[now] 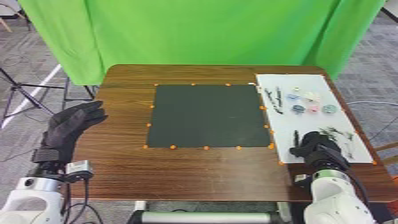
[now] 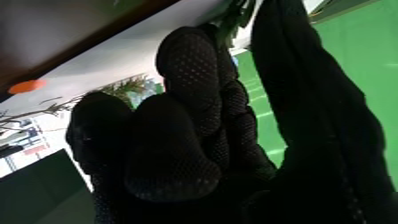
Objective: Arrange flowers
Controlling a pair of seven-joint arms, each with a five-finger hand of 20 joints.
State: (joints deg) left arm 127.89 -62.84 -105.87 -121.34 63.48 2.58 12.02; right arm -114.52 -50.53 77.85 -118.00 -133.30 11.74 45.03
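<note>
Black fabric covers the right hand (image 1: 318, 146), which is at the near part of the white sheet (image 1: 286, 124) on the right side of the counter (image 1: 200, 175); I cannot tell whether it is gripping anything. In the right wrist view, dark green leaves (image 2: 234, 19) lie right up against the glove, with feathery greenery (image 2: 129, 88) farther off and an orange dot (image 2: 27, 86) near the sheet's edge.

Just left of that hand in the head view is a slim dark piece (image 1: 296, 137), and just beyond and to its right spread thin green sprigs (image 1: 336, 132). Farther up the sheet sits a loose cluster of small flower heads: a teal one (image 1: 298, 108), a pink one (image 1: 313, 109) and a pale green one (image 1: 330, 108) side by side, then a light blue one (image 1: 293, 97) and a cream one (image 1: 311, 96) beyond them. Dark stems (image 1: 279, 98) lie along the sheet to their left.

Left of the sheet is a dark mat (image 1: 206, 116), ringed with orange dots. Past the counter's left side, the left hand (image 1: 73, 120) is held loosely, its fingers relaxed. A bright green curtain (image 1: 226, 35) hangs behind the far edge.
</note>
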